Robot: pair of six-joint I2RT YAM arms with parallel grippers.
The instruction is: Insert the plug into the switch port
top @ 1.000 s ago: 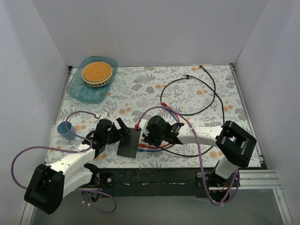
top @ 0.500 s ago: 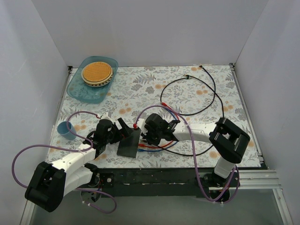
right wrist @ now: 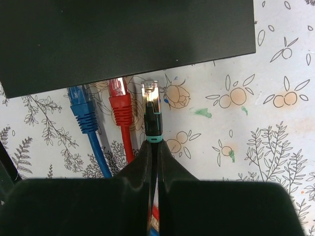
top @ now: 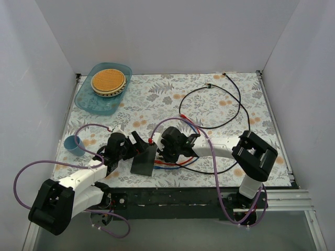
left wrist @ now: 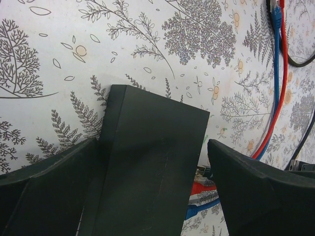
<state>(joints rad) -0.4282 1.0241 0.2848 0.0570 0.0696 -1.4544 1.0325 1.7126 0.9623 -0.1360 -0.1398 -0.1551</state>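
The switch [top: 144, 160] is a flat black box lying near the front edge of the table. My left gripper [top: 137, 144] straddles it. In the left wrist view the left gripper [left wrist: 152, 142] is open: one finger [left wrist: 54, 182] rests against the switch [left wrist: 147, 172] and the other stands apart from it. My right gripper [top: 164, 151] is just right of the switch. In the right wrist view the right gripper [right wrist: 153, 143] is shut on the black cable behind a teal-ringed plug [right wrist: 152, 108]. The plug's clear tip is at the switch's [right wrist: 123, 34] port edge.
A red plug [right wrist: 119, 101] and a blue plug [right wrist: 81, 105] sit in ports left of the held plug. The black cable [top: 238, 104] loops across the right side of the table. A blue tray [top: 86, 102] with a woven plate [top: 108, 81] is at the back left. A blue cup [top: 73, 145] stands left.
My right arm has shifted left, bringing the gripper and plug closer to the switch. The left gripper has stayed around the switch.
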